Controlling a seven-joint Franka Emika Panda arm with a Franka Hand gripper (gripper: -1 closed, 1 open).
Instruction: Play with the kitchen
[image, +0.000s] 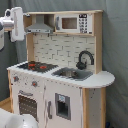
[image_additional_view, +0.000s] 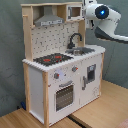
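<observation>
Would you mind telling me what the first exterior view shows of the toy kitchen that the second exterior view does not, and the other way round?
Only the first exterior view shows the white microwave with its window face on, and the rounded white counter end.

Only the second exterior view shows the light-wood side panel and a blue light on the robot arm.

Both exterior views show the large white and light-wood toy kitchen, its black-red hob, black curved faucet, silver sink, grey hood and oven door.
</observation>
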